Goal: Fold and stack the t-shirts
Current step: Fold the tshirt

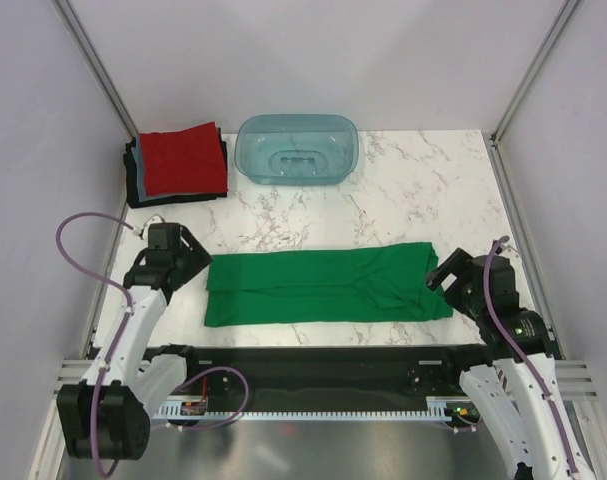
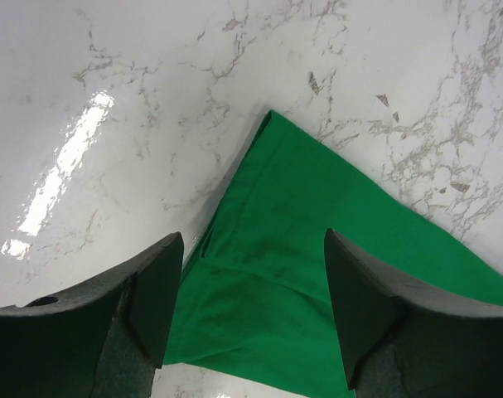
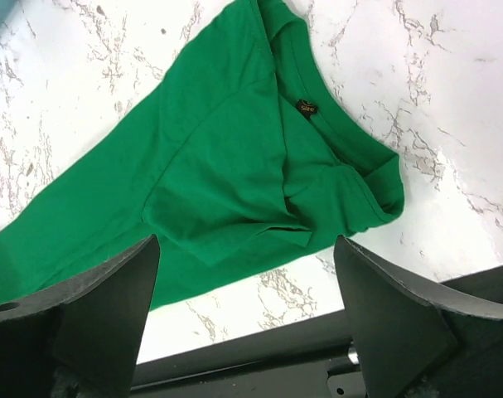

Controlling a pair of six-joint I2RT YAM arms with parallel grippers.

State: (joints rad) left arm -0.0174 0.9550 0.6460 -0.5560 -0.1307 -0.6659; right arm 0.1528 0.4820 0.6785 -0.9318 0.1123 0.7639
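Observation:
The bright green t-shirt (image 1: 323,284) lies on the marble table folded into a long strip, sleeves tucked in. My left gripper (image 1: 196,262) is open and empty just above its left end, whose corner shows in the left wrist view (image 2: 284,249). My right gripper (image 1: 438,275) is open and empty over its right end, where the collar and label (image 3: 306,108) show in the right wrist view. A stack of folded shirts with the red one (image 1: 183,158) on top sits at the back left; dark and light blue edges (image 1: 133,165) show beneath it.
A translucent teal plastic tub (image 1: 297,148) stands at the back middle, beside the stack. The black front rail (image 1: 313,365) runs along the table's near edge. Frame posts and white walls close in both sides.

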